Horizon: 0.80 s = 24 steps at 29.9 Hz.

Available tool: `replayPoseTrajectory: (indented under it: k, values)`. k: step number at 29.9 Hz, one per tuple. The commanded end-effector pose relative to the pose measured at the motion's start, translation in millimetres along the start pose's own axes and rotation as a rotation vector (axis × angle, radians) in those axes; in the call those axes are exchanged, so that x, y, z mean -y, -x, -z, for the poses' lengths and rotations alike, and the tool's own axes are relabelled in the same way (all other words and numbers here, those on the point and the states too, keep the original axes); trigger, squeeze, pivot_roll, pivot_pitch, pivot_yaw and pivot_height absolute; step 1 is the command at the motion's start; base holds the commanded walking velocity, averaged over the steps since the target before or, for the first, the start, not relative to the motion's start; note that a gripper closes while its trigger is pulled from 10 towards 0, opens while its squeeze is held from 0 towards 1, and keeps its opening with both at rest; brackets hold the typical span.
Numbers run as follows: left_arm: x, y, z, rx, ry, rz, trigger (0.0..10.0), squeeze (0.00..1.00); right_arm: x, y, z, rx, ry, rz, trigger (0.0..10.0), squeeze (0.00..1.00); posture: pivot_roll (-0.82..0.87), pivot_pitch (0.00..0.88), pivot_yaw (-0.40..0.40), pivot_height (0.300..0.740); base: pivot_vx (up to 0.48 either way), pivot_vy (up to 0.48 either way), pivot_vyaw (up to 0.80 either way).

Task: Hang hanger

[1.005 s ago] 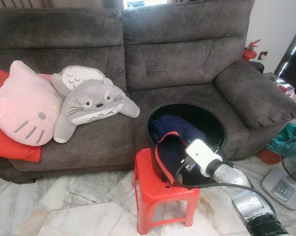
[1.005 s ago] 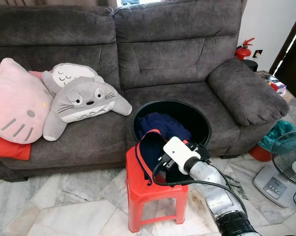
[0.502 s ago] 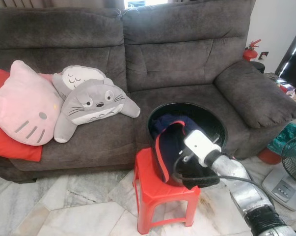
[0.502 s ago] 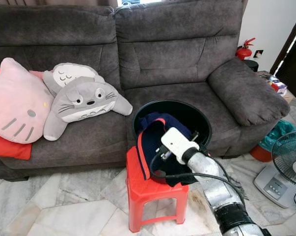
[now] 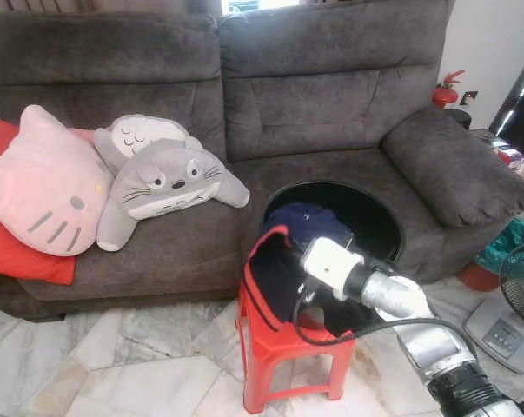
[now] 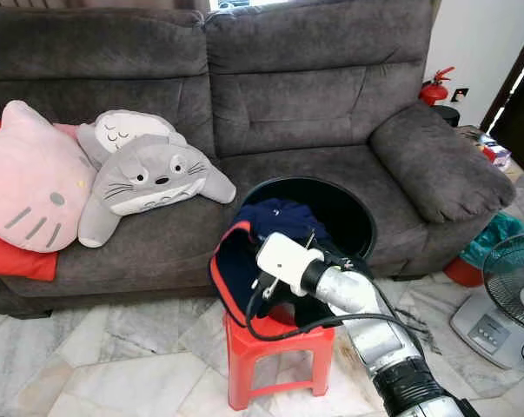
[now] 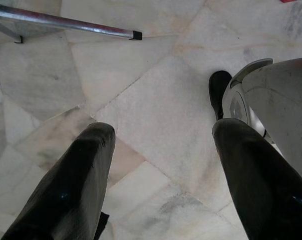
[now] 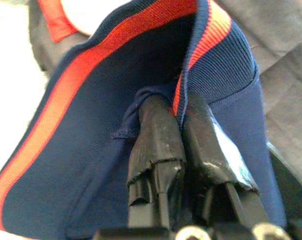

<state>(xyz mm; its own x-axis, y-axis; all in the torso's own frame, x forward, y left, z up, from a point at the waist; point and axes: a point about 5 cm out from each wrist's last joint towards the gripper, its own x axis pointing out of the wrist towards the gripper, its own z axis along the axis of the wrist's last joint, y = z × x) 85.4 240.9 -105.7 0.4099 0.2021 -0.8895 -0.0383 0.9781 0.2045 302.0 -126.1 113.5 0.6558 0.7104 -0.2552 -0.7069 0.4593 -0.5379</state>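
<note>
Right gripper (image 8: 178, 112): fingers (image 8: 158, 145) pinched tight on the red-trimmed collar of a navy blue knit garment (image 5: 275, 274), holding it just above the red plastic stool (image 5: 283, 347). The rest of the garment trails into the round black plastic basket (image 5: 370, 204) propped between stool and dark grey fabric sofa (image 5: 331, 95). No hanger visible. Left gripper (image 7: 161, 145): fingers spread, holding nothing, pointing down at the pale marble tile floor (image 7: 140, 100). Pink cat cushion (image 5: 40, 187) and grey plush toy (image 5: 162, 182) sit on the sofa's left seat.
</note>
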Motion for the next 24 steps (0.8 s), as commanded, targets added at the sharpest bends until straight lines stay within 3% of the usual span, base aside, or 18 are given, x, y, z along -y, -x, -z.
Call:
replayPoseTrajectory:
  k: [1,9,15,16,17,18,24]
  values:
    - [2.1,0.5,3.6,-0.016,0.000,0.006,10.0,0.00,-4.4,1.3,1.2,-0.021,0.017,-0.043,0.0,0.00,-0.16,0.000,0.028,0.740,0.000,0.000,0.00]
    - [14.7,0.3,3.5,-0.017,-0.003,0.024,10.0,0.00,-5.9,8.9,16.6,-0.145,0.043,-0.105,0.0,0.00,-0.16,0.000,0.032,0.740,0.000,0.000,0.00]
    - [15.2,0.1,2.7,-0.016,-0.005,0.026,10.0,0.00,4.9,11.4,22.7,-0.200,0.023,0.001,0.0,0.00,-0.17,0.000,0.035,0.740,0.000,0.000,0.00]
    - [15.1,0.1,2.7,-0.016,-0.005,0.026,10.0,0.00,4.8,11.2,22.6,-0.200,0.026,0.000,2.1,0.00,-0.17,0.000,0.035,0.740,0.000,0.000,0.00]
    - [15.0,0.1,2.6,-0.016,-0.004,0.025,10.0,0.00,5.0,10.5,22.7,-0.206,0.037,0.005,8.6,0.00,-0.17,0.000,0.035,0.740,0.000,0.000,0.00]
    - [15.0,0.0,2.6,-0.016,-0.005,0.025,10.0,0.00,5.1,10.1,23.0,-0.209,0.035,0.008,10.0,0.00,-0.17,0.000,0.035,0.740,0.000,0.000,0.00]
    - [14.9,0.0,2.6,-0.016,-0.005,0.025,10.0,0.00,6.2,9.1,22.7,-0.215,0.031,0.022,10.0,0.00,-0.17,0.000,0.035,0.740,0.000,0.000,0.00]
